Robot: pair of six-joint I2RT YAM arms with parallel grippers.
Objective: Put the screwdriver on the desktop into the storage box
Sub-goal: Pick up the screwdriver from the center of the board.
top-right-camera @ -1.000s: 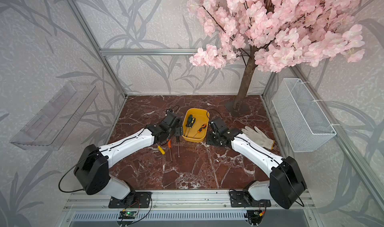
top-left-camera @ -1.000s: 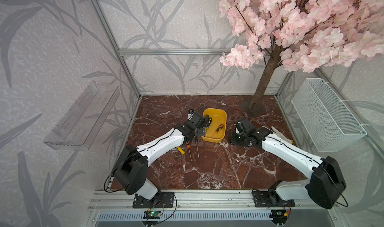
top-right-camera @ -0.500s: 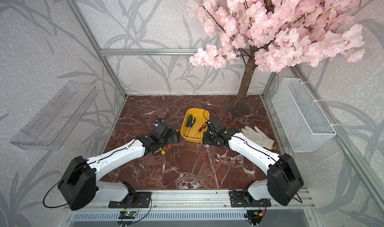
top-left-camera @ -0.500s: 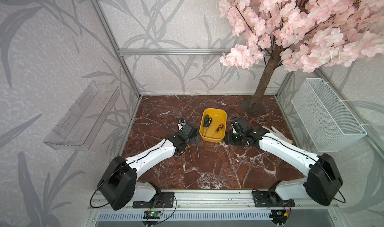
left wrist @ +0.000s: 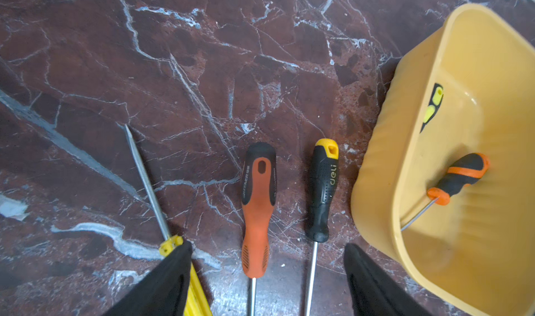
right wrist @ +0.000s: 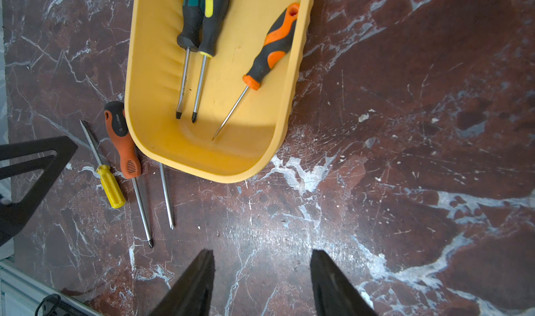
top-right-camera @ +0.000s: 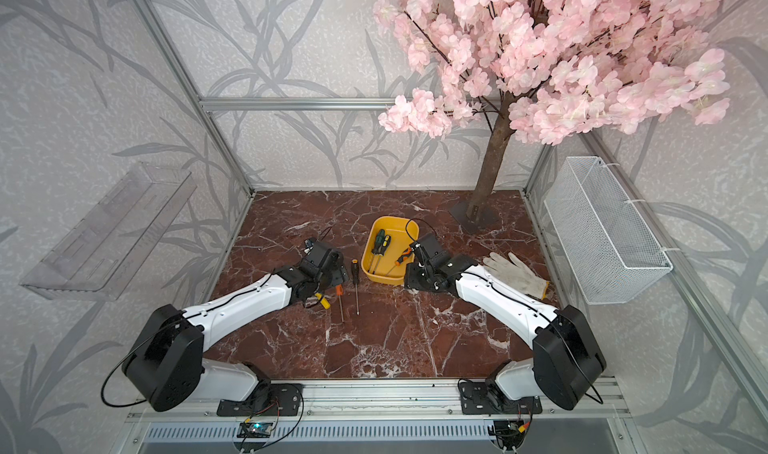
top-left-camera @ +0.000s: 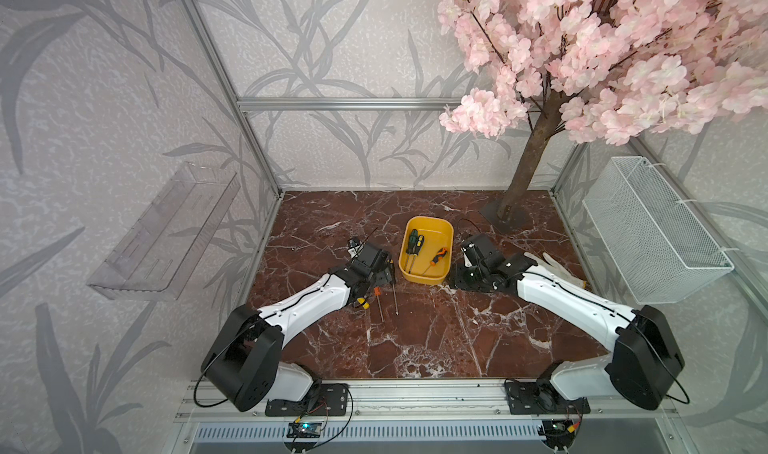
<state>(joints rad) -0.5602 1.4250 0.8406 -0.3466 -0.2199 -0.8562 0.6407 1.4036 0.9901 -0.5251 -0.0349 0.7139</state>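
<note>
Three screwdrivers inside shallow yellow plastic storage box (top-left-camera: pixel 430 220): green-black (right wrist: pixel 191 16), yellow-black (right wrist: pixel 211 19), small orange-black (right wrist: pixel 272 45). Three more on dark red-brown marble desktop (top-left-camera: pixel 436 327) just left of box: yellow-handled (right wrist: pixel 111 188), big orange-black (left wrist: pixel 257 210), black-yellow (left wrist: pixel 322 190). Halfway, pick-up step: left gripper (left wrist: pixel 266 251) wide open, empty, over last two; right gripper (right wrist: pixel 263 253) part open, empty, right of box. Next, likely: lowering onto one handle, closing, lifting over rim.

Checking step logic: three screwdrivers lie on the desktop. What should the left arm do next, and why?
Probably lower the left gripper and close on the orange-handled screwdriver: it lies on the desktop between the open jaws.
</note>
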